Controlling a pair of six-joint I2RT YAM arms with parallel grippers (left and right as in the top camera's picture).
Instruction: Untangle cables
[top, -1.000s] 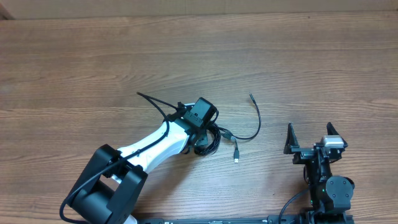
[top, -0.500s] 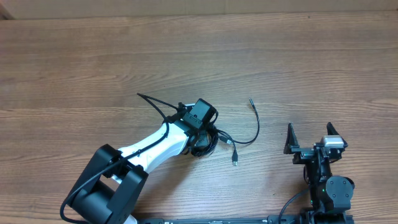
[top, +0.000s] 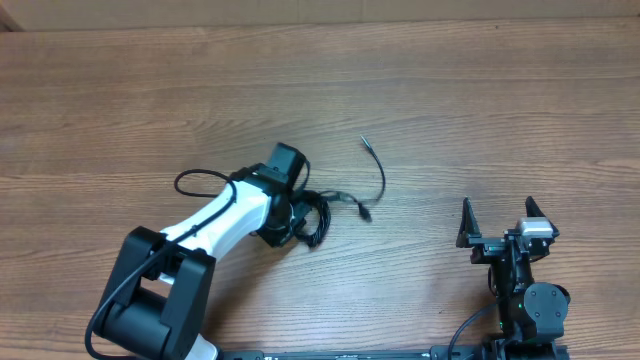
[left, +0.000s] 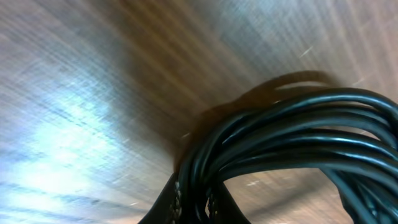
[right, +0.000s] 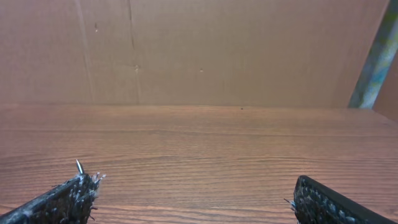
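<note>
Now the left gripper (left: 189, 200) sits low over the wooden table (top: 450, 90), a little left of centre, clenched on the cables (top: 314, 216). Their bunched black coil takes up the lower right of the left wrist view. One loose strand curves away to the right and far side, ending in a small tip. Well apart at the near right, the right gripper (top: 500, 222) hovers released, fingers spread wide, grasping nothing.
</note>
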